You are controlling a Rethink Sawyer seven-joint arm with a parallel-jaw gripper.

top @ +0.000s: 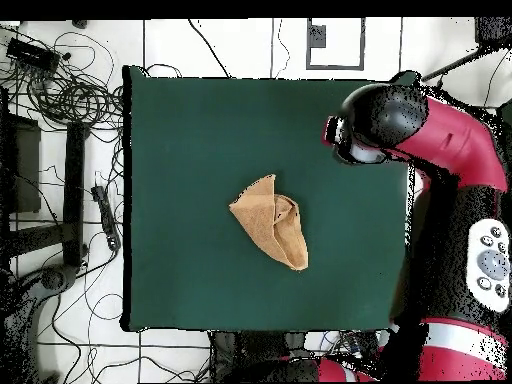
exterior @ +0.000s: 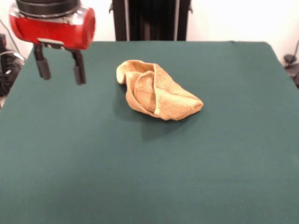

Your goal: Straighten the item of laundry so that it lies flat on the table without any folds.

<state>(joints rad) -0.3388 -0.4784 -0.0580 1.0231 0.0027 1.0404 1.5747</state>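
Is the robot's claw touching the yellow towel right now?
Apart. The front view shows the gripper open and raised, with bare green table between it and the crumpled towel.

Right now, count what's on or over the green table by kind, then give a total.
Towels: 1, the crumpled yellow-orange towel on the table.
Grippers: 1, the gripper, fingers open, hanging apart from the towel.
Total: 2

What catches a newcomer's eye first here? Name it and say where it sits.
The crumpled, folded-over towel stands out, golden against the dark green table, near its middle. Next comes the red arm's gripper, open and empty, hanging above the table's edge region, apart from the towel.
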